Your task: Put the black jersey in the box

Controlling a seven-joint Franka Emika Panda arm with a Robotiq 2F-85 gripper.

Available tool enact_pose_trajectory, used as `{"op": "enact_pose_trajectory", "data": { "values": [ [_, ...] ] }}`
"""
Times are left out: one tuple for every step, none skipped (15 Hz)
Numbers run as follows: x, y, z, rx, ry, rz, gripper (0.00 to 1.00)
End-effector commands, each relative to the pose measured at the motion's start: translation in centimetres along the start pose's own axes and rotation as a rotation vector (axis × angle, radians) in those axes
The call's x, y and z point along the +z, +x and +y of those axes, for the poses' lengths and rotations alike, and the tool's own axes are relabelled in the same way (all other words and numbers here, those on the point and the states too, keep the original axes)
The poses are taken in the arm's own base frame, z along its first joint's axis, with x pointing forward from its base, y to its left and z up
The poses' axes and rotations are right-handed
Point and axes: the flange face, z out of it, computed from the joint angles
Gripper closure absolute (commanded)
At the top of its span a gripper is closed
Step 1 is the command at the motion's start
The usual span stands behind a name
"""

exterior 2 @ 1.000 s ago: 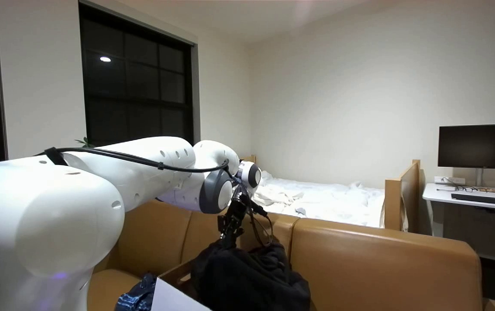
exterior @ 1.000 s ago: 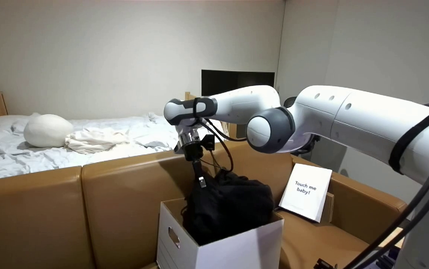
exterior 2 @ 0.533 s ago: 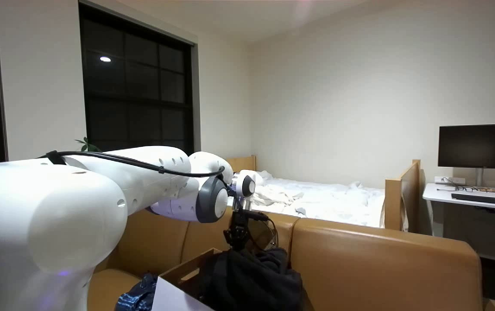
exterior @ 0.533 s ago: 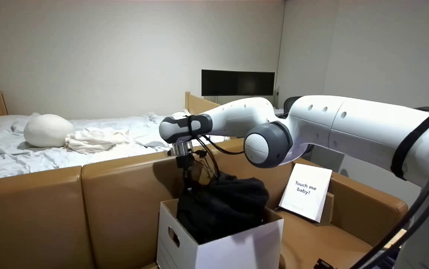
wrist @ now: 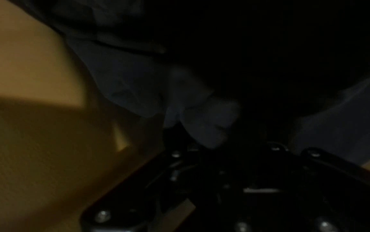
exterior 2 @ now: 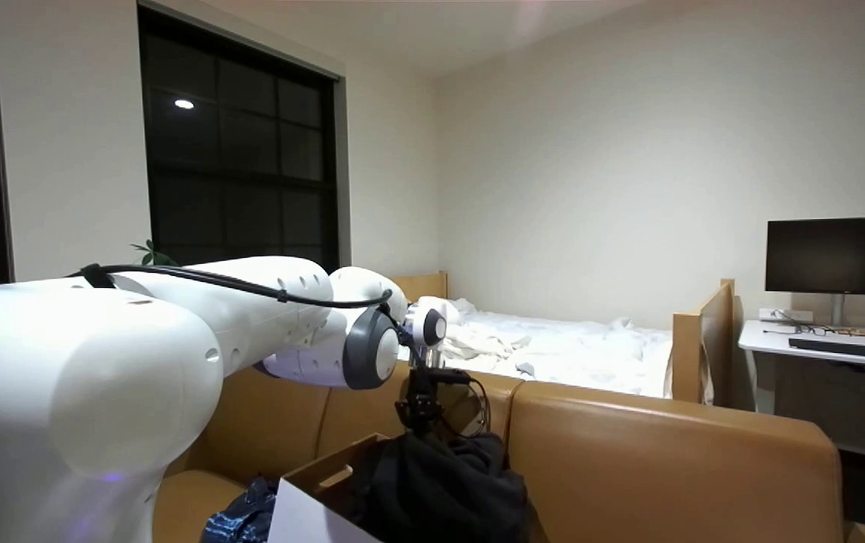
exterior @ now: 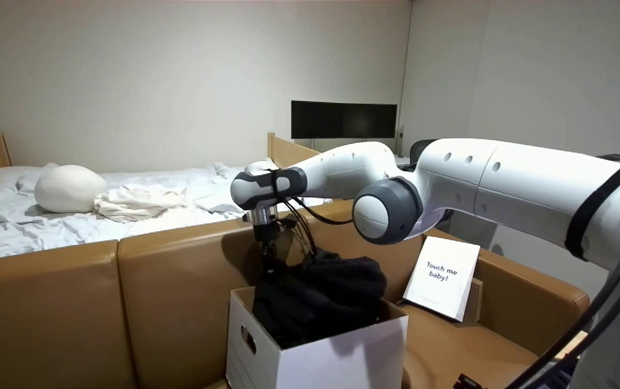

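The black jersey [exterior: 320, 302] is a limp black heap in the white box [exterior: 342, 356], bulging above its rim. It also shows in an exterior view [exterior 2: 440, 490]. My gripper [exterior: 269, 267] points down at the jersey's upper left part, just above the box's back left corner. In the wrist view my gripper [wrist: 223, 138] is very dark. Jersey fabric [wrist: 204, 119] bunches between the fingers, which are starting to open, and the fingertips are hidden by the cloth. The jersey's lower part is hidden inside the box.
The box stands against the brown sofa back [exterior: 180, 292]. A white sign with print [exterior: 444, 278] leans on the sofa to the right. A smaller dark patterned garment [exterior 2: 243, 516] lies beside the box. A bed [exterior: 196, 200] stands behind the sofa.
My gripper has moved down and slightly left, turning more upright, with the jersey sinking deeper into the box. In the last half second it barely moved; the box shifted slightly left.
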Motion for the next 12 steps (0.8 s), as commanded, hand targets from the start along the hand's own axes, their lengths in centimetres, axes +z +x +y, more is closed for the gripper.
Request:
{"op": "enact_pose_trajectory", "data": {
  "values": [
    [-1.2, 0.0, 0.2, 0.036, -0.039, 0.006, 0.45],
    [-1.4, -0.1, 0.2, 0.043, -0.043, -0.006, 0.39],
    [-1.7, -0.2, 0.0, 0.051, -0.039, -0.016, 0.31],
    [-2.3, -0.4, -0.1, 0.056, -0.032, -0.024, 0.26],
    [-3.5, -0.6, -0.2, 0.063, -0.033, -0.023, 0.19],
    [-5.1, -0.7, -0.1, 0.079, -0.06, -0.01, 0.13],
    [-6.7, -0.9, 0.2, 0.108, -0.094, 0.006, 0.05],
    [-8.9, -1.3, 0.2, 0.143, -0.127, 0.013, 0.02],
    [-10.8, -1.7, 0.2, 0.169, -0.154, 0.022, 0.0],
    [-13.3, -2.1, 0.1, 0.197, -0.191, 0.034, 0.0],
    [-15.8, -2.7, 0.0, 0.229, -0.225, 0.051, 0.0],
    [-18.1, -3.3, 0.2, 0.267, -0.265, 0.083, 0.0]
  ]
}}
